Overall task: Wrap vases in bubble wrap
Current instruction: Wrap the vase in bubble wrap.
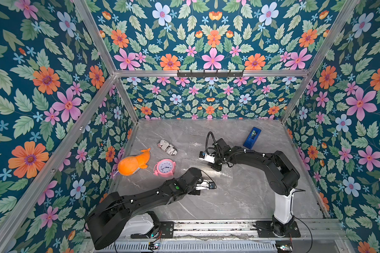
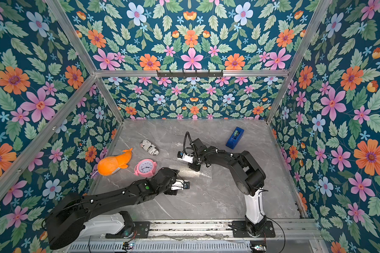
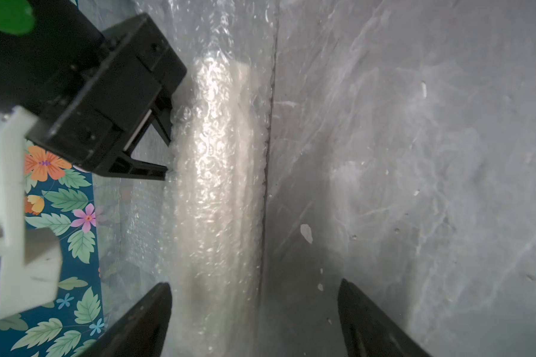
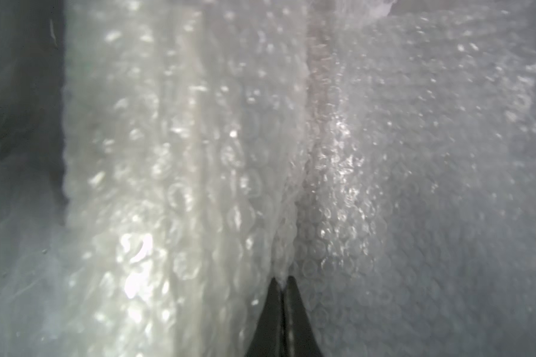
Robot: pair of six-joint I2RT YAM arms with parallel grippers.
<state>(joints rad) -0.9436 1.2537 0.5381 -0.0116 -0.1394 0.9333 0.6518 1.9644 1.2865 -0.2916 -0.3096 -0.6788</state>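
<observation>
Wrap (image 3: 217, 191), rolled round a blurred cream vase (image 3: 229, 92) on the table (image 3: 415, 154), reads clearly only in wrist views: right tool (image 4: 281, 282) pinches its fold, left tool (image 3: 254, 309) stands open at its end.

Cream-white vase (image 3: 220, 173), on its side, rolled inside clear bubble wrap (image 4: 415, 185), between the left gripper's (image 3: 254, 284) spread fingers. Fold of wrap pinched in the right gripper's (image 4: 281, 279) closed tips.

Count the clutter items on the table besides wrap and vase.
4: orange plush toy, pink alarm clock and newspaper-print cylinder grouped at the left; blue tape dispenser far right. More may be hidden.
</observation>
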